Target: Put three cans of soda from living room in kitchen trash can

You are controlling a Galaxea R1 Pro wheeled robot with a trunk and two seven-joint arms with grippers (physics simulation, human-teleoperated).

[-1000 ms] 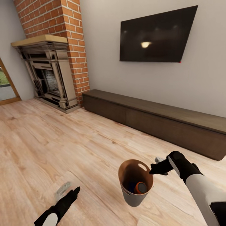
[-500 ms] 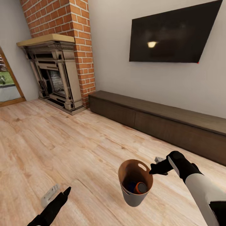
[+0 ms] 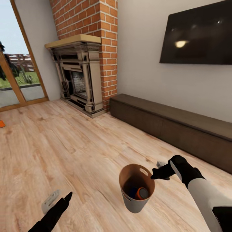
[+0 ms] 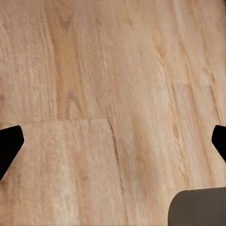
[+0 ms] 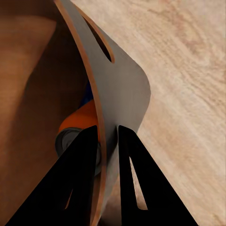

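Right tool (image 5: 108,136) pinched on tash can (image 3: 137,201) rim, left tool (image 4: 113,141) spread wide, empty, above bare plank floor (image 3: 64,145).

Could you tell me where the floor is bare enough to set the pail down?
The wood floor is open between the fireplace, the low cabinet and the left gripper. The pail, clamped by the right gripper, hangs over bare planks. One orange object lies by the glass door.
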